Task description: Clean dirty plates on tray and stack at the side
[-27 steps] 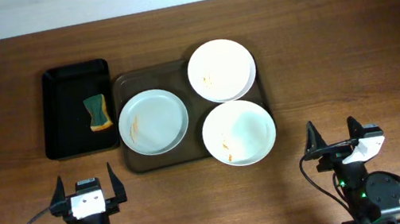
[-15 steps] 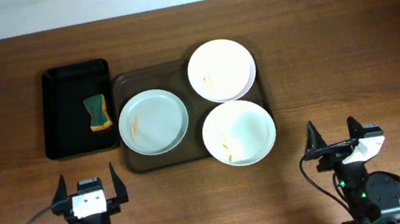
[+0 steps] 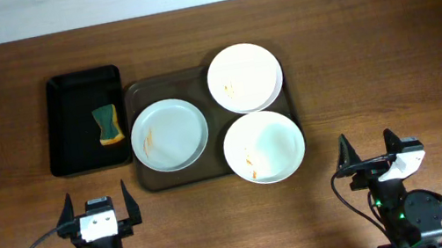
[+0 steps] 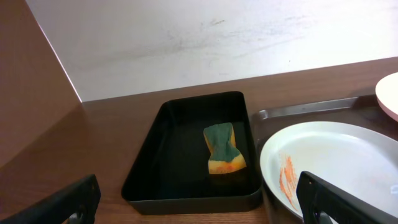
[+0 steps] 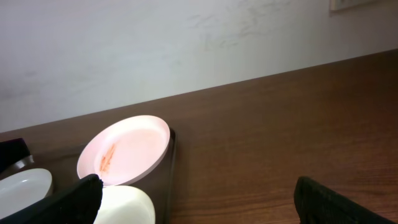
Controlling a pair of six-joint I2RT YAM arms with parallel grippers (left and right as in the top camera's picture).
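Unmoved, left end effector (image 3: 96,206) and right end effector (image 3: 368,149) sit splayed near tray (image 3: 162,89).

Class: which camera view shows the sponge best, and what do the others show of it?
The left wrist view: the sponge is large there, green top and orange edge clear, lying in the black tray. The overhead view shows it small, from above. The right wrist view misses it.

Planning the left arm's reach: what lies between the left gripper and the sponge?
In the overhead view, only bare wooden table and the near wall of the black tray separate the left gripper from the sponge; the left wrist view agrees.
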